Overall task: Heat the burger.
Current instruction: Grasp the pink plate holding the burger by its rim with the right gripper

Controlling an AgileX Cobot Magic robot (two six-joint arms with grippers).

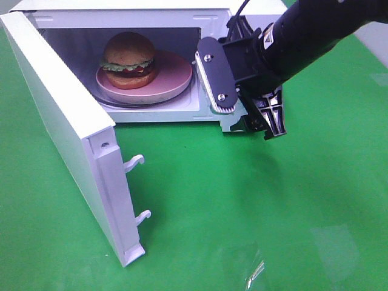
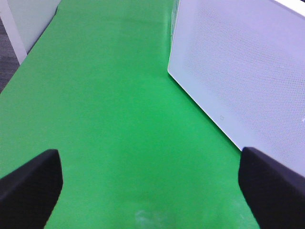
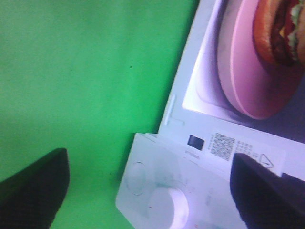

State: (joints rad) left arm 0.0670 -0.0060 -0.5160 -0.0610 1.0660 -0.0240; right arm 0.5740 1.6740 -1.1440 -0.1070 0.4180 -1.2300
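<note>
Exterior high: glossy round-bunned burger on smooth pink plate inside boxy white microwave, door swung wide. Right end effector released, empty, by its right front; left end effector likewise spread above matte green counter.

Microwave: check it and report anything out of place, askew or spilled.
Nothing is spilled or damaged. The burger sits off-centre on the pink plate, toward its left side in the high view, leaving the right part bare. The microwave has its door standing wide open.
</note>
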